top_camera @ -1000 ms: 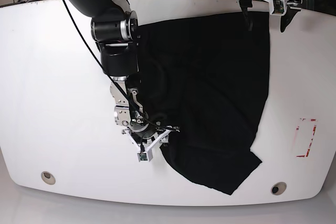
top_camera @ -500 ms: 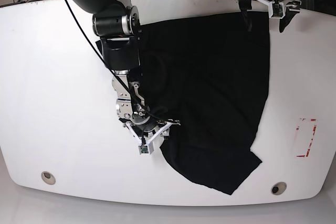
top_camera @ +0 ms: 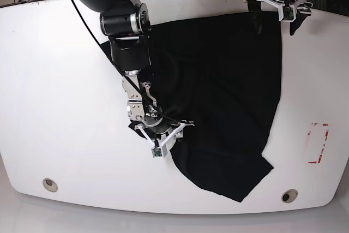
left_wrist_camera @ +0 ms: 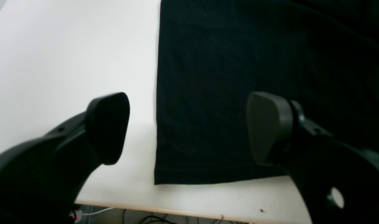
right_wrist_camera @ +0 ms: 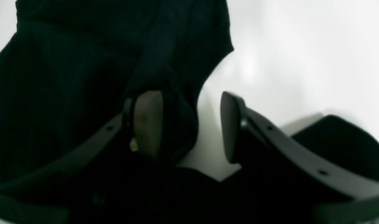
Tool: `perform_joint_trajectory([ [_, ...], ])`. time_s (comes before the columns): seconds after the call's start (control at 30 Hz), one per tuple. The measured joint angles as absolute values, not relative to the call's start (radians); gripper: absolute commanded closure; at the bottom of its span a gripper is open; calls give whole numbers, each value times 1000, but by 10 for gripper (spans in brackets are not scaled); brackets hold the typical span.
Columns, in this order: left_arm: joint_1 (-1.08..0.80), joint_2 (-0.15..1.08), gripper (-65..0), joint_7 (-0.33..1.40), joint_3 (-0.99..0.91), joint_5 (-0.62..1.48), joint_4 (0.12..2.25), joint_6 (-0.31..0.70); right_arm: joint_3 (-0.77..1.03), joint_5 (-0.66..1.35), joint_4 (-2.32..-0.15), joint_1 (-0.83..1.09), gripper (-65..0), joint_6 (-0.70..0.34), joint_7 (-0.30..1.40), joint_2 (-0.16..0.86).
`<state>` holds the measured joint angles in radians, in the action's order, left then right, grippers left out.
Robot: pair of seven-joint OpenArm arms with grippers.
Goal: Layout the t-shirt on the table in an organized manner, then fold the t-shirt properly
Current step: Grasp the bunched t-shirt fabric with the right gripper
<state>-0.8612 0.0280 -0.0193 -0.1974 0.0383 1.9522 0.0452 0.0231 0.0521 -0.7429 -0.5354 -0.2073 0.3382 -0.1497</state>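
**Black t-shirt spread on white table, both arms at its edges**

Near edge, base view: two round metal grommets, one at 7 o'clock point(top_camera: 49, 184), one at 5 o'clock point(top_camera: 289, 195). Red-and-white rectangle mark point(top_camera: 318, 143) at 4 o'clock, clear of the cloth.

The t-shirt point(top_camera: 223, 96) lies mostly flat right of centre on the table point(top_camera: 54, 80), one corner pointing toward the near edge at 5 o'clock, its left side bunched and wrinkled.

Right gripper point(top_camera: 163, 135) sits at that bunched edge, just left of centre. Wrist view: its fingers point(right_wrist_camera: 147, 124) stand partly apart, one over a rumpled fold of cloth, the other over bare table beside it. Whether the fold is pinched, cannot tell.

Far edge, 1 o'clock: left gripper point(top_camera: 279, 8) hangs above the shirt's far corner. Wrist view: fingers point(left_wrist_camera: 108, 127) wide, nothing between them, straddling the shirt's straight side hem; the corner lies flat close to the table rim.
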Motion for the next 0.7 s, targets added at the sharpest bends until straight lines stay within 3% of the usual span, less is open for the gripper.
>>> perform_joint_trajectory([
  [0.33,-862,28,-560,-19,-201,38,1952,45,-74,56,-743,-506,-276,-210,316,-152],
  [0.5,-861,28,-560,-19,-201,38,1952,46,-92,53,-743,-500,-132,-210,305,-152],
  [0.6,-862,28,-560,-19,-200,38,1952,46,-92,53,-743,-493,0,-210,297,-152],
  [0.7,-862,43,-560,-19,-200,38,1952,45,-92,54,-743,-492,0,-210,299,-152],
])
